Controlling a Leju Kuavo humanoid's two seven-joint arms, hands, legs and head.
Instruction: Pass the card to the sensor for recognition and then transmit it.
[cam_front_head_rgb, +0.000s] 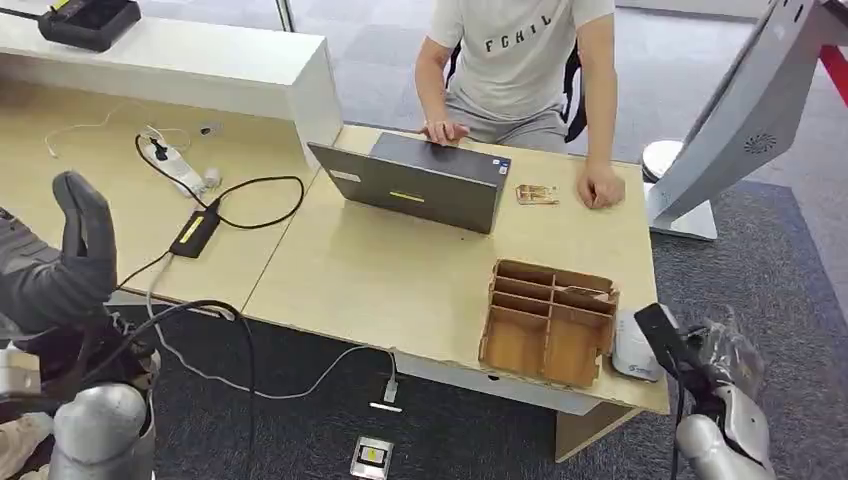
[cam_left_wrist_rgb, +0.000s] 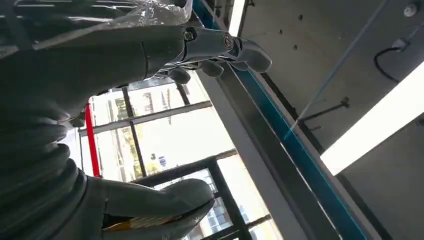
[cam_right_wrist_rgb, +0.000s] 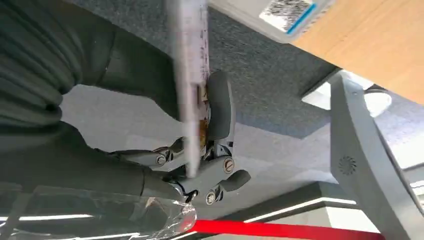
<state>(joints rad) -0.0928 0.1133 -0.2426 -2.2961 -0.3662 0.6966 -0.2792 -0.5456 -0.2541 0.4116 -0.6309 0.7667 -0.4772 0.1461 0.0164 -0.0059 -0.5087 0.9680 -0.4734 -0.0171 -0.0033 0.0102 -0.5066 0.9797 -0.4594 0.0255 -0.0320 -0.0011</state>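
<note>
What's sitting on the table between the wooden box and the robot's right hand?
In the head view, a small white device sits at the table edge between the wooden divider box and the right hand, which holds a card.

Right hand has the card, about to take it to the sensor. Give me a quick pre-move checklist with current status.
1. Card held: ok. The right hand pinches it between thumb and fingers, seen edge-on in the right wrist view.
2. Card face and orientation: cannot tell, it is blurred and edge-on.
3. Sensor location: ok. The white unit sits at the table's near right corner, beside the wooden organizer.
4. Path to the sensor: ok. The right hand is just to the sensor's right with nothing between.
5. Left hand out of the way: ok, raised on the far left and holding nothing.
6. Person clear: ok, both hands rest at the far edge by the laptop.
</note>
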